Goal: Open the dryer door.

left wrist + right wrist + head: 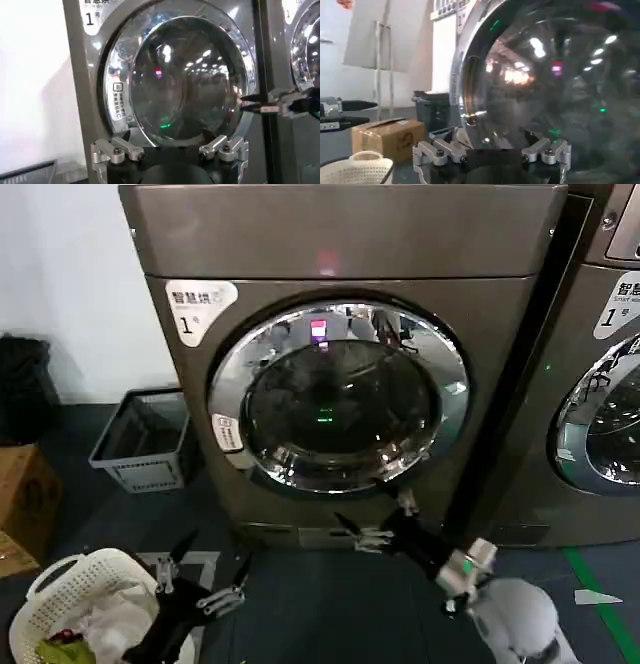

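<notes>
The bronze-grey dryer [350, 244] with a white "1" sticker faces me. Its round dryer door [340, 396], chrome-rimmed with dark glass, lies flat against the front. My right gripper [375, 514] is open just below the door's lower right rim, fingers pointing at it. In the right wrist view the open gripper [491, 136] is very close to the chrome rim [462, 95], holding nothing. My left gripper [212, 556] hangs open low at the left, well short of the door. The left wrist view has that gripper [167, 137] facing the door [185, 75].
A similar bronze machine [600, 414] stands at the right. A grey crate [140, 439] sits on the floor left of the dryer. A white laundry basket [80, 604] with clothes and a cardboard box [25, 504] are at the near left.
</notes>
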You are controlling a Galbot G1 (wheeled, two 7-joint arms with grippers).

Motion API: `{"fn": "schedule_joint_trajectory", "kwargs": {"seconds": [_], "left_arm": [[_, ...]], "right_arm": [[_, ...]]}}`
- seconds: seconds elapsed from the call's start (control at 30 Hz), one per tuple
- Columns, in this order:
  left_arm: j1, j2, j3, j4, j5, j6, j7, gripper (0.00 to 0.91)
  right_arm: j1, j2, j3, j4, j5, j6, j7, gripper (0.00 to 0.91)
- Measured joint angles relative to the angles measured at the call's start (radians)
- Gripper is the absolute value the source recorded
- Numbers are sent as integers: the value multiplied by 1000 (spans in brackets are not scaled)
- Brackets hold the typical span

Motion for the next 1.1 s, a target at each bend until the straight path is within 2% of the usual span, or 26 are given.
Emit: {"fn": "schedule_joint_trajectory", "kwargs": {"seconds": [0.43, 0.63, 1.1], "left_arm": [[9, -17, -2, 10, -7, -13, -1, 907], [12, -21, -3, 13, -7, -14, -3, 907], [12, -28, -11, 22, -7, -18, -2, 907]], "right_arm": [[193, 84, -152, -160, -7, -27, 43, 907], [253, 131, -213, -216, -31, -22, 39, 907], [356, 204, -283, -320, -37, -16, 34, 907]]}}
